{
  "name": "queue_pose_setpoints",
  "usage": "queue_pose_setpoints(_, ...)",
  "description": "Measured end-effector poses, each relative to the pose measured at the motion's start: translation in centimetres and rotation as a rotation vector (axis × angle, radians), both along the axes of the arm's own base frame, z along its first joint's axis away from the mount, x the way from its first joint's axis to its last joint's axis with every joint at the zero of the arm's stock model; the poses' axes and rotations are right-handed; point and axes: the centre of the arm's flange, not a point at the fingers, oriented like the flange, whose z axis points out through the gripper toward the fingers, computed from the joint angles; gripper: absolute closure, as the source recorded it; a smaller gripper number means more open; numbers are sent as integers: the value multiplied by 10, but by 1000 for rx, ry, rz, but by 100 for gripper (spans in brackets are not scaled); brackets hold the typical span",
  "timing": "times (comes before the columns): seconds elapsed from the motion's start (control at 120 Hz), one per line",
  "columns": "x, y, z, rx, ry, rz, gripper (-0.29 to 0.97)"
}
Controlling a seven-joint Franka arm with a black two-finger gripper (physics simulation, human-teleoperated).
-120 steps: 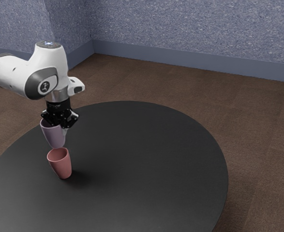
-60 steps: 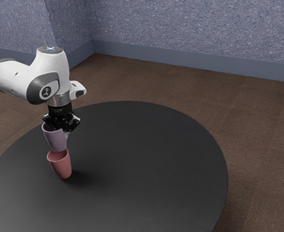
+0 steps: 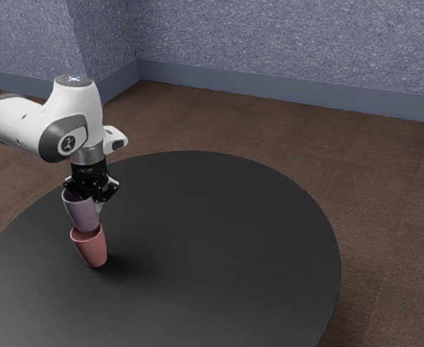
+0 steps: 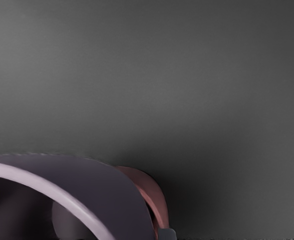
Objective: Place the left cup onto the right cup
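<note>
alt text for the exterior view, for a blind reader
The gripper holds a pale lilac cup, its base at the mouth of a pink cup standing on a round black table. Behind lie brown floor and blue walls.

The upper cup [image 3: 80,211] is pale lilac, the lower cup [image 3: 90,249] beneath it dusty pink. Tabletop [image 3: 219,238] matte black, tool [image 3: 87,194] black, arm [image 3: 24,126] white and grey, floor [image 3: 356,144] brown, wall [image 3: 269,36] speckled blue.

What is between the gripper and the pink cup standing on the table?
The lilac cup, gripped at its rim by the gripper, with its bottom at the mouth of the pink cup. The exterior view shows this.
</note>
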Motion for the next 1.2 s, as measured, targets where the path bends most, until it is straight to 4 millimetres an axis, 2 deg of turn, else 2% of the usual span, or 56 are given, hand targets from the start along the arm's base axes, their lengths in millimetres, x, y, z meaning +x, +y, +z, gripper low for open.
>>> queue_pose_setpoints(0.9,-5,-1,-8,-4,-6,37,78)
queue_pose_setpoints(0.958,-5,-1,-9,-5,-6,38,73)
queue_pose_setpoints(1.1,-5,-1,-10,-9,-6,38,41)
queue_pose_setpoints(1.2,-5,-1,-10,-10,-7,37,26)
